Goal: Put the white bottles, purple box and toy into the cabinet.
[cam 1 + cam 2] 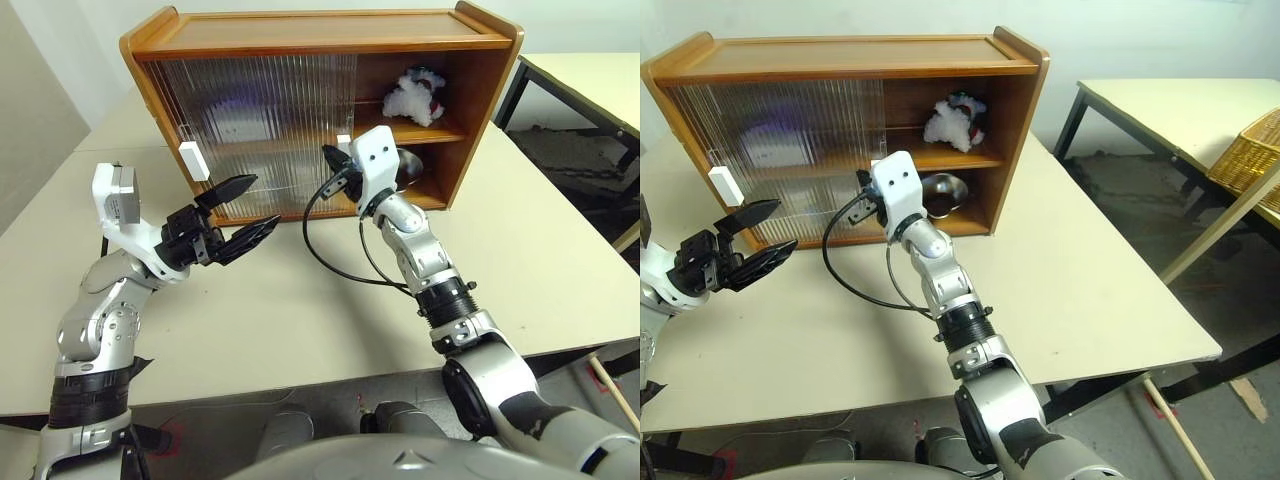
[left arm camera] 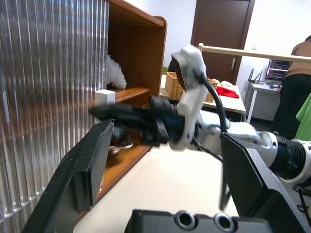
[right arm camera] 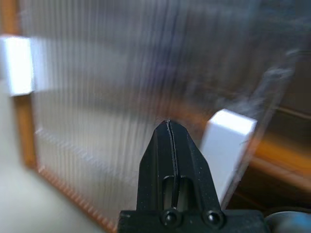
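The right claw (image 3: 167, 127), pressed together, sits just beside the cabinet (image 1: 300, 40) door's white handle (image 3: 226, 145).

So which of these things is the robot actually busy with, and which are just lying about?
Part of the job:
- cabinet
- toy on its upper shelf
- purple box, dimly visible behind the ribbed door
- right gripper, shut, beside a white door handle

Just lying about:
- steel bowl on the lower shelf
- wicker basket on the other table
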